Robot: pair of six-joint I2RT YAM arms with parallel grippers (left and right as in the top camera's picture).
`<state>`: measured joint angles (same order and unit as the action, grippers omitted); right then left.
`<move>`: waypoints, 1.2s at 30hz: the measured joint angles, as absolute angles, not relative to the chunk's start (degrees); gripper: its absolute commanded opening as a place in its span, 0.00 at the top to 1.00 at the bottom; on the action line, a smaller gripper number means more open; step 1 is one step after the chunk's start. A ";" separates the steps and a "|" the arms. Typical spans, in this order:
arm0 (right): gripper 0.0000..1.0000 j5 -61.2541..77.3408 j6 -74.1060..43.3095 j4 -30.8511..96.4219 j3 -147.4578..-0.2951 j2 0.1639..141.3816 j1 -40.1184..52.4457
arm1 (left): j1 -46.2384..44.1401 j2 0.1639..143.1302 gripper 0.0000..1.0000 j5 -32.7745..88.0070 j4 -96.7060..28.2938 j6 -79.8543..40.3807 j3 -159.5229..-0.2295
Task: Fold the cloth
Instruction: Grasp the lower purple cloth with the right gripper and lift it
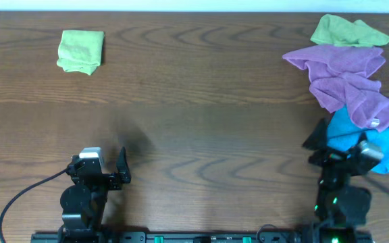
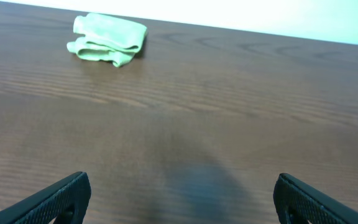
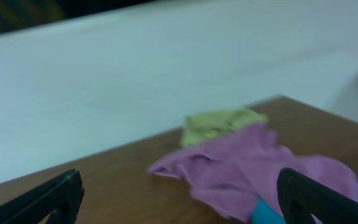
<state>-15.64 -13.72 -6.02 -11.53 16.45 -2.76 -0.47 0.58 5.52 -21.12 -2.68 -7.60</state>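
Note:
The cloth [image 1: 354,98] lies crumpled in a pile at the table's right edge, magenta-purple with a small white tag [image 1: 375,123] near its lower corner. In the right wrist view the cloth [image 3: 247,171] lies ahead, between the fingers' line of sight. My right gripper [image 1: 340,145] hovers just in front of the pile, open and holding nothing. At the front left my left gripper [image 1: 105,162] stands open over bare wood, far from the cloth. Both open grippers show again in the wrist views, the left gripper [image 2: 182,193] and the right gripper [image 3: 179,193].
A lime-green cloth [image 1: 346,31] lies in the same pile behind the cloth. A bright blue cloth [image 1: 353,135] sits under its near end. A folded green cloth [image 1: 81,51] rests at the back left.

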 measured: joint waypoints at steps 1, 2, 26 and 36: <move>0.01 -15.84 -14.59 -6.13 -13.72 20.80 -5.26 | -0.49 0.58 0.05 5.54 -21.08 -2.68 -7.60; 0.01 -15.59 -15.20 -6.07 -16.34 25.30 -7.66 | -0.47 0.58 0.05 5.52 -21.08 -2.68 -7.60; 0.03 2.11 -18.02 -2.81 -49.08 95.94 -26.44 | -0.49 0.58 0.05 5.52 -21.12 -2.68 -7.60; 0.99 3.70 -18.85 -6.50 -49.25 99.09 -28.34 | -0.49 0.58 0.05 5.52 -21.12 -2.68 -7.60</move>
